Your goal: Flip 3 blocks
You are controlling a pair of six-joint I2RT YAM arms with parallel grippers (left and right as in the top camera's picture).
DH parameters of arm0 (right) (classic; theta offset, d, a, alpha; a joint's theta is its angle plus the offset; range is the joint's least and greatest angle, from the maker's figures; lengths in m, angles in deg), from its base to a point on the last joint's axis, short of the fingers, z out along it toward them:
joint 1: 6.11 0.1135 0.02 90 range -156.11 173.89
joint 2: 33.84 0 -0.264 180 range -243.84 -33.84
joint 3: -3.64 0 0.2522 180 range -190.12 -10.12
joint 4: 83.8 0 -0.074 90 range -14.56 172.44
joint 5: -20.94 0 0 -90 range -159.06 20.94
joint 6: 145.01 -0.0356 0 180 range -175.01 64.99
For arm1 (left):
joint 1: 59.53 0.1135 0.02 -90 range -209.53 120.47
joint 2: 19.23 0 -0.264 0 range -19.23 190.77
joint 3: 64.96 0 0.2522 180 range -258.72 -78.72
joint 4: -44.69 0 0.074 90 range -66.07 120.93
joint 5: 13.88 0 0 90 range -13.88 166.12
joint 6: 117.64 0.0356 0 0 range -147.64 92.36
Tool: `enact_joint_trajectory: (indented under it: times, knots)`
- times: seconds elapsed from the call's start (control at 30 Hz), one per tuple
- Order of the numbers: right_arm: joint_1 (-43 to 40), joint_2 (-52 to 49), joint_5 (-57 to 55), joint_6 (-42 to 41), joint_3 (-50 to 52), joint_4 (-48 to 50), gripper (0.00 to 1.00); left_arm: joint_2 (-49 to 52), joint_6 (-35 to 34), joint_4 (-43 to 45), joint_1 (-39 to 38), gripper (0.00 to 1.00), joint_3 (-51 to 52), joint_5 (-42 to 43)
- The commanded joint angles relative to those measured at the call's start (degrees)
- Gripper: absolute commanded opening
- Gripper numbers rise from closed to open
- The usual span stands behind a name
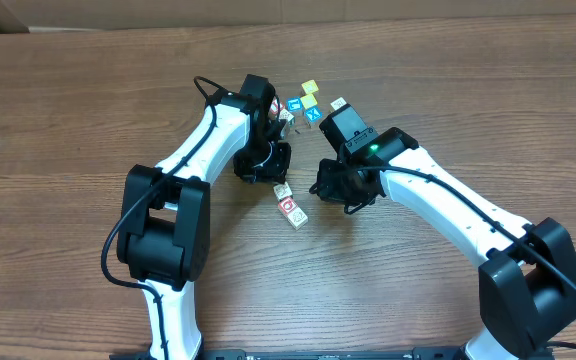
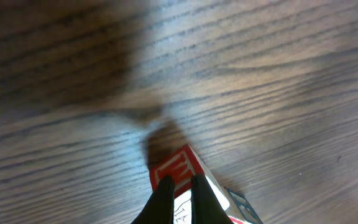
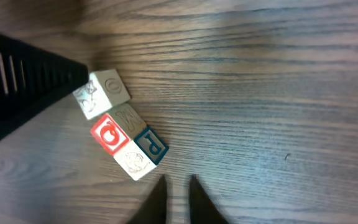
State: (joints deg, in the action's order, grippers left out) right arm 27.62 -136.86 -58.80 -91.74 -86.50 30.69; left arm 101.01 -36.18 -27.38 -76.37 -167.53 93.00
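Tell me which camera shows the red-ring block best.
The right wrist view: the red-ring block is large and sharp there, with its ring symbol plainly readable. Overhead it is only a tiny red-and-white speck. The left wrist view shows only part of it, at the bottom edge.

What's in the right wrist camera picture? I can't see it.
Three small wooden picture cubes lie in a slanted row on the brown wood-grain table: cream, red-ringed, cream. The right gripper sits shut and empty at the bottom edge.
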Motion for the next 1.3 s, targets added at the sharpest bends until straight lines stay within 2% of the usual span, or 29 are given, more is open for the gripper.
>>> enact_joint_trajectory:
  times: [0.0,0.17,0.23,0.53,0.97,1.27]
  knots:
    - [-0.1,0.8,1.2,-0.3,0.2,-0.4,0.04,0.5,0.6,1.6,0.0,0.04,-0.1,-3.5]
    - [0.6,0.9,1.3,0.2,0.2,-0.7,0.04,0.5,-1.1,4.2,0.0,0.04,-0.2,-5.5]
    - [1.5,0.9,1.4,2.4,0.2,-0.7,0.04,0.5,-1.3,4.3,0.0,0.04,-0.2,-5.4]
    - [2.3,0.9,0.5,2.5,0.2,0.2,0.04,0.5,-1.3,3.7,0.0,0.04,-0.5,-5.3]
    - [3.8,0.9,0.5,2.5,0.2,-0.2,0.04,0.5,-5.9,-3.8,-0.1,0.04,-0.5,-6.4]
    - [3.8,0.9,0.5,2.5,0.2,-0.2,0.04,0.5,-7.2,-3.5,0.0,0.04,-0.5,-6.3]
